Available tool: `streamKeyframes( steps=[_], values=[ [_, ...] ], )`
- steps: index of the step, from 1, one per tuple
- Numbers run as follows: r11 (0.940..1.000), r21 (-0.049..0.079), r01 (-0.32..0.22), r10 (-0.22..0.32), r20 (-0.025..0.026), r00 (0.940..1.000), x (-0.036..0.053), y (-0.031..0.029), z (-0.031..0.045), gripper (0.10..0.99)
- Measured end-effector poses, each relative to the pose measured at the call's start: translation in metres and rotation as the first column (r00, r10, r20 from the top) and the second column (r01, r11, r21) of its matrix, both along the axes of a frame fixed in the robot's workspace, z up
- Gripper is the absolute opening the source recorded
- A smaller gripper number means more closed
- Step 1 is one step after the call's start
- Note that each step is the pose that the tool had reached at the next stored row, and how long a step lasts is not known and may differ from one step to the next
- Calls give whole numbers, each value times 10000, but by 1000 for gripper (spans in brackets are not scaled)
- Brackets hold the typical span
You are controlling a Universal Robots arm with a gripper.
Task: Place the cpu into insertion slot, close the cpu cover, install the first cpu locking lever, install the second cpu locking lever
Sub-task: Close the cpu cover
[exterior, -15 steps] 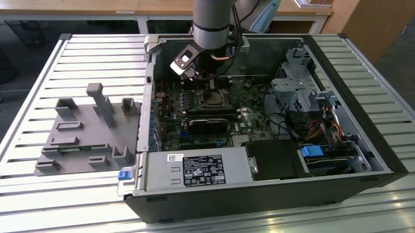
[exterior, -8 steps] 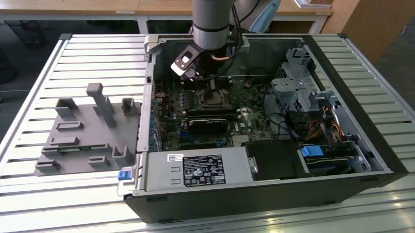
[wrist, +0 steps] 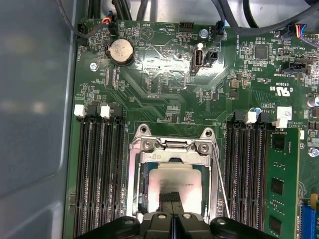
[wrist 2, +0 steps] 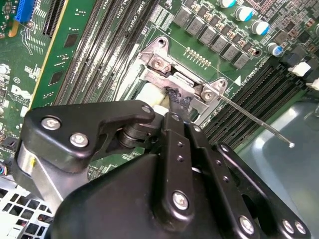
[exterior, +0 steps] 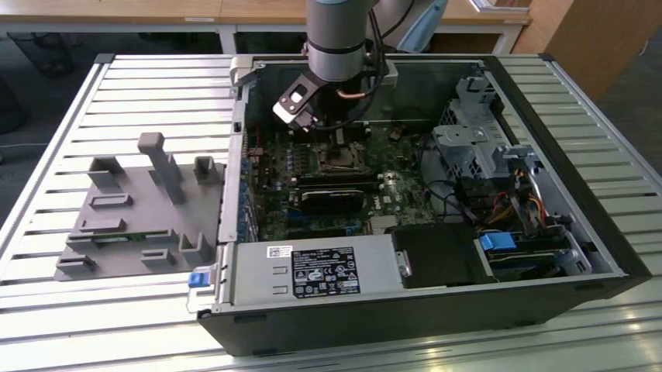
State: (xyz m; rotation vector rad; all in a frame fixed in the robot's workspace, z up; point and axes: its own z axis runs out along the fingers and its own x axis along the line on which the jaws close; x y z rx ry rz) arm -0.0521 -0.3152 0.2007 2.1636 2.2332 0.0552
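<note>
The cpu (wrist: 174, 181) lies flat in the socket on the green motherboard, its dull silver top showing through the window of the cpu cover (wrist: 149, 157). The cover's silvery frame lies down around it. My gripper (wrist: 172, 198) is shut, fingertips pressed together with nothing seen between them, and is at the near end of the cover's frame. In the second wrist view the gripper (wrist 2: 177, 101) touches the socket at the cover (wrist 2: 158, 63). One thin locking lever (wrist: 222, 181) runs along one side of the socket; its rod (wrist 2: 259, 123) sticks out free. In the exterior view the gripper (exterior: 337, 146) hangs over the socket.
Memory slots (wrist: 97, 169) flank the socket on both sides. A green card (wrist: 284, 184) stands beside them. The open case (exterior: 559, 132) has walls, a drive cage (exterior: 470, 143) and cables (exterior: 512, 205) at the exterior view's right. A grey fixture (exterior: 135, 209) lies outside.
</note>
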Motion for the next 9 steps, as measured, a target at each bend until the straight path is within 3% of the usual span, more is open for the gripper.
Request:
streamKeyframes(
  steps=[9],
  values=[
    [10000,2,-6,6,87,10000,74,9,5,106]
  ],
)
